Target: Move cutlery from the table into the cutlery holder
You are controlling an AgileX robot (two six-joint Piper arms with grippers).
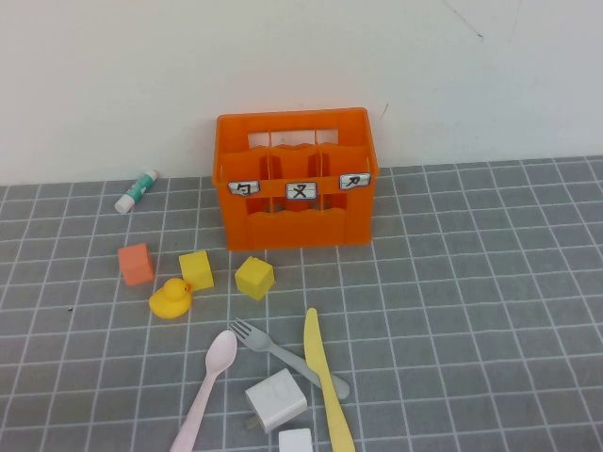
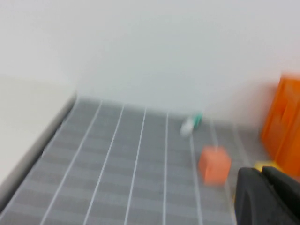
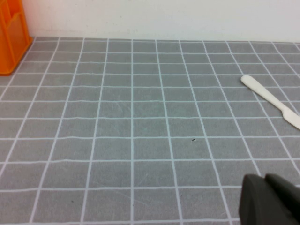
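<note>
The orange cutlery holder (image 1: 294,179) stands at the back middle, with three labelled front compartments. A pink spoon (image 1: 209,381), a grey fork (image 1: 283,353) and a yellow knife (image 1: 323,377) lie on the mat at the front. Neither arm shows in the high view. My left gripper (image 2: 261,174) is shut and empty, well above the mat near an orange cube (image 2: 214,164), with the holder (image 2: 283,122) beyond it. My right gripper (image 3: 265,179) is shut and empty above bare mat. A white knife (image 3: 272,101) lies ahead of it, and the holder's corner (image 3: 11,33) shows far off.
Two yellow cubes (image 1: 196,269) (image 1: 254,278), an orange cube (image 1: 136,264) and a yellow duck (image 1: 171,298) lie in front of the holder. A glue stick (image 1: 138,190) lies at the back left. A white charger (image 1: 276,399) and a white block (image 1: 295,441) sit between the cutlery.
</note>
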